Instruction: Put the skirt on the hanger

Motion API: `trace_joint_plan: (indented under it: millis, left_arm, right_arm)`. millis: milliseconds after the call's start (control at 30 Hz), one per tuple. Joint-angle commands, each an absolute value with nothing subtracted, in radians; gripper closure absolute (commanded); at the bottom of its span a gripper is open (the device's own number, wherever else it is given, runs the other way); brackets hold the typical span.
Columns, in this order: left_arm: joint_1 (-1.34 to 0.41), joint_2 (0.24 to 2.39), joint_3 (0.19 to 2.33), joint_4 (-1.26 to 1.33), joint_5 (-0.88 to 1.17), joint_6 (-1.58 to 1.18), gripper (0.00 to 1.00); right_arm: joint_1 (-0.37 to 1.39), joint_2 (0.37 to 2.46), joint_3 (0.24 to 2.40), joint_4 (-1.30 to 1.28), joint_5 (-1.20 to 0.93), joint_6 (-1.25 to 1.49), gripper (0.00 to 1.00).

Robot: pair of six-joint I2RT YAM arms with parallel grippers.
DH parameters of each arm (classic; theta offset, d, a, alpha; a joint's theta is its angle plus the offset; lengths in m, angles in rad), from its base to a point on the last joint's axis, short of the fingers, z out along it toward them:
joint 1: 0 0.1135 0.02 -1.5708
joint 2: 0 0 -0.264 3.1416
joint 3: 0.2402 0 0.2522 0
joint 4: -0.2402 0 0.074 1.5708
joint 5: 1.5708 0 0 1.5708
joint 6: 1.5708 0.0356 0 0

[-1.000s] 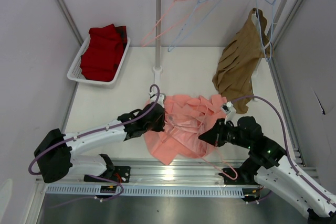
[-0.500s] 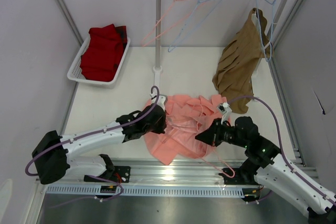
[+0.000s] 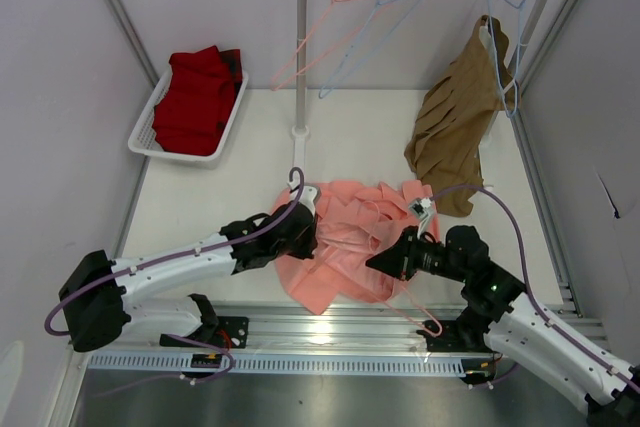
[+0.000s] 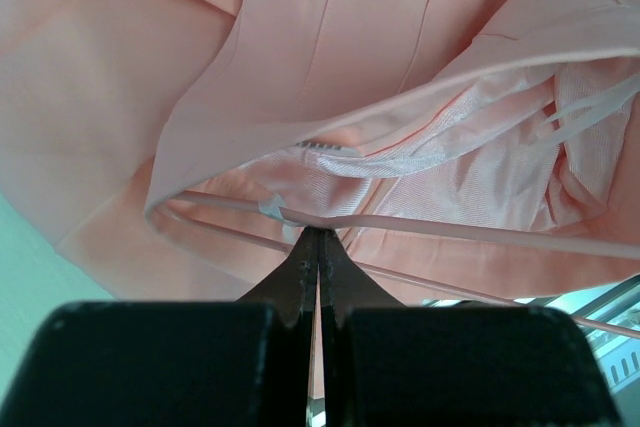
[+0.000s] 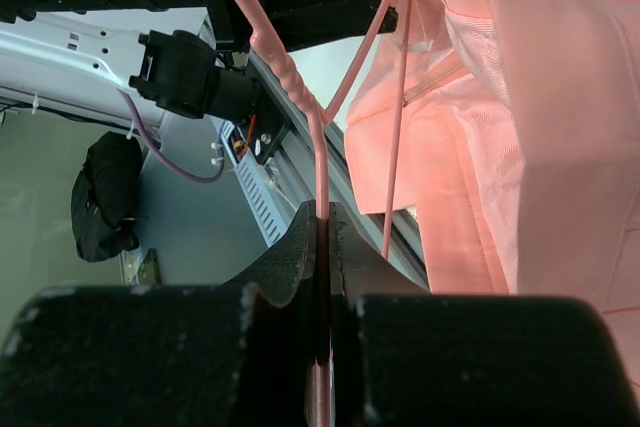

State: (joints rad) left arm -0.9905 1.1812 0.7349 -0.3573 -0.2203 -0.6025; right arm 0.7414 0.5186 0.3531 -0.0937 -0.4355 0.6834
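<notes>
My right end effector point(image 5: 322, 209), clamped on the hanger point(image 5: 322, 162) just below its hook, has pushed leftward into the skirt point(image 3: 345, 247) heaped on the counter point(image 3: 230, 177). My left end effector point(image 4: 318, 239) stays pinched together on the skirt's edge, nudged slightly right.

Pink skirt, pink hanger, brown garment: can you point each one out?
Pink skirt point(image 3: 330, 277): top view, its flat lower panel.
Pink hanger point(image 5: 320, 157): right wrist view, its straight neck wire.
Brown garment point(image 3: 455, 122): top view, its hanging middle.
</notes>
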Motion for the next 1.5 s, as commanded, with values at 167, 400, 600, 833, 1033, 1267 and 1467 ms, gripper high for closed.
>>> trace_joint_plan:
  millis: [167, 400, 600, 833, 1033, 1267, 1467]
  left_arm:
    - [-1.006, 1.163, 0.75, -0.342, -0.213, -0.597, 1.0]
    - [-1.008, 1.152, 0.747, -0.36, -0.233, -0.574, 1.0]
    - [-1.008, 1.128, 0.75, -0.35, -0.218, -0.508, 0.93]
    - [-1.008, 1.124, 0.758, -0.359, -0.221, -0.479, 0.88]
    - [-1.008, 1.111, 0.772, -0.382, -0.25, -0.479, 0.85]
    - [-1.008, 1.085, 0.764, -0.339, -0.227, -0.463, 0.71]
    - [-1.008, 1.077, 0.792, -0.299, -0.175, -0.446, 0.63]
  right_arm:
    - [0.741, 0.574, 0.311, 0.103, -0.465, 0.681, 1.0]
    - [0.738, 0.598, 0.293, 0.16, -0.489, 0.678, 1.0]
    - [0.707, 0.584, 0.275, 0.173, -0.54, 0.692, 1.0]
    - [0.693, 0.594, 0.232, 0.25, -0.557, 0.721, 1.0]
    - [0.681, 0.646, 0.178, 0.368, -0.578, 0.739, 1.0]
    - [0.678, 0.735, 0.167, 0.468, -0.601, 0.729, 1.0]
    - [0.678, 0.822, 0.19, 0.517, -0.597, 0.706, 1.0]
